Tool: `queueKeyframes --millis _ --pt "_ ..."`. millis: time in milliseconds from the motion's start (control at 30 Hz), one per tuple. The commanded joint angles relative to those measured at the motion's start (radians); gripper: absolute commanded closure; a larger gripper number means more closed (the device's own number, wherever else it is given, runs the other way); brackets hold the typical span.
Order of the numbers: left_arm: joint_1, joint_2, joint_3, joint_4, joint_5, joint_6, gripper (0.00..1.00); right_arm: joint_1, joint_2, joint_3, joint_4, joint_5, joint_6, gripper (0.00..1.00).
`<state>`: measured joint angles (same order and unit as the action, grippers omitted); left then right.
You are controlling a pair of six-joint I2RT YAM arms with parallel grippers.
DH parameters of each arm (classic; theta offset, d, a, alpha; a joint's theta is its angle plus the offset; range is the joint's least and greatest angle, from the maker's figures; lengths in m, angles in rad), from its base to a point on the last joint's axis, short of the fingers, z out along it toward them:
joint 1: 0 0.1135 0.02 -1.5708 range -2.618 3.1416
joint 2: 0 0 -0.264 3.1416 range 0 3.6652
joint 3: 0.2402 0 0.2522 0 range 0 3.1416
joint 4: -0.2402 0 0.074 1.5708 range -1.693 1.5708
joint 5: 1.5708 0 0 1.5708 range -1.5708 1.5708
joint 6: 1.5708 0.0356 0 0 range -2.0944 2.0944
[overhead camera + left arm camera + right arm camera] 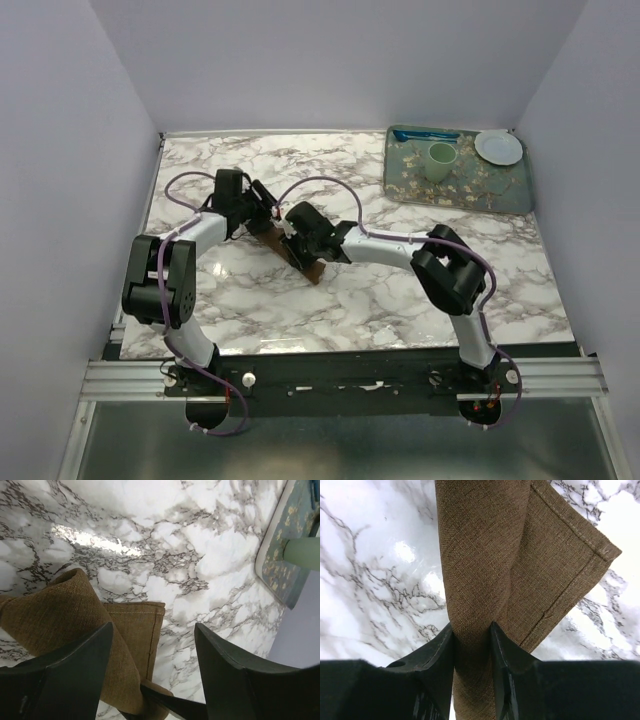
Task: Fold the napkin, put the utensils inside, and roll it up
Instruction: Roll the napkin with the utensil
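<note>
Left claw [152, 630] released, jaws wide, over one end of the rolled napkin [55, 610] on the marble table [400, 300]. Right claw [471, 627] clenched on the roll. Blue spoon-like utensil on the tray. Advice: hold right pinch firm, close left near it, roll evenly.

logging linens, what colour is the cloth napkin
Plain brown woven cloth napkin, clearest in the right wrist view.

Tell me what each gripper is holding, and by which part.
The right gripper pinches the napkin across its rolled part, beside the flat flap. The left gripper is open, holding nothing.
</note>
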<state>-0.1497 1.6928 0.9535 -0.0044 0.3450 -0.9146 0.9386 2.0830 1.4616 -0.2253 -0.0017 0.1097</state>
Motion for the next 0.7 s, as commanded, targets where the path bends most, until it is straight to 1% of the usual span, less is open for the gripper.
queueKeyframes --millis 0,67,100,167,200,267,300,400,533,667 --pt "0.010 -0.102 0.103 -0.190 -0.132 0.082 0.21 -0.081 0.000 -0.020 -0.017 -0.280 0.152 0.64" --pt "0.010 -0.131 0.111 -0.253 -0.194 0.080 0.19 -0.131 0.012 -0.018 -0.016 -0.366 0.209 0.64" --pt "0.010 -0.152 0.117 -0.276 -0.213 0.079 0.17 -0.150 0.020 -0.020 -0.008 -0.455 0.226 0.64" --pt "0.010 -0.171 0.113 -0.327 -0.224 0.071 0.17 -0.194 0.038 -0.023 0.021 -0.526 0.266 0.65" --pt "0.009 -0.183 0.100 -0.339 -0.222 0.060 0.18 -0.205 0.046 -0.027 0.032 -0.587 0.295 0.65" --pt "0.004 -0.194 0.073 -0.344 -0.202 0.045 0.19 -0.240 0.061 -0.026 0.052 -0.642 0.326 0.65" --pt "-0.001 -0.196 0.045 -0.339 -0.183 0.031 0.22 -0.251 0.083 -0.026 0.063 -0.714 0.362 0.65" --pt "-0.034 -0.165 0.011 -0.313 -0.160 0.011 0.23 -0.285 0.129 -0.021 0.109 -0.832 0.419 0.64" --pt "-0.086 -0.095 0.030 -0.287 -0.123 -0.010 0.24 -0.302 0.158 -0.018 0.129 -0.889 0.450 0.64" --pt "-0.123 -0.045 0.068 -0.305 -0.158 -0.030 0.24 -0.313 0.155 -0.029 0.136 -0.891 0.453 0.64"
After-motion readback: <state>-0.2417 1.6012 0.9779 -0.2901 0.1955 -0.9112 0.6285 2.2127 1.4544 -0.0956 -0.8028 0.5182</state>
